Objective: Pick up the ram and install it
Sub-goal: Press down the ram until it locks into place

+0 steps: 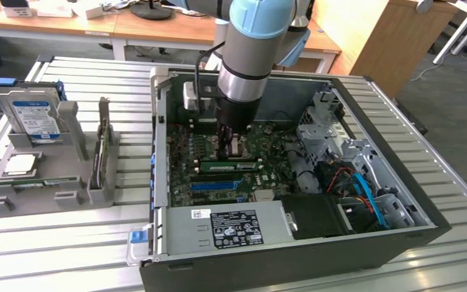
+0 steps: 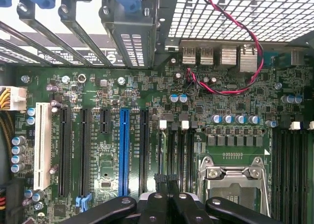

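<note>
Bright, even light; slight softness, mild glare.

- Exterior view: set high and off the arm, looking down at a slant over the slatted table [image 1: 55, 255]; open computer case [image 1: 396, 243] near and central, wooden desks [image 1: 71, 27] far.
- Wrist view: mounted on the arm, facing straight down into the case, close above the motherboard [image 2: 196, 91].
- Shared ground: the motherboard [image 1: 217, 164] with its blue slot [image 1: 213, 184] [image 2: 123, 150] and the empty processor socket [image 2: 235, 182].
</note>
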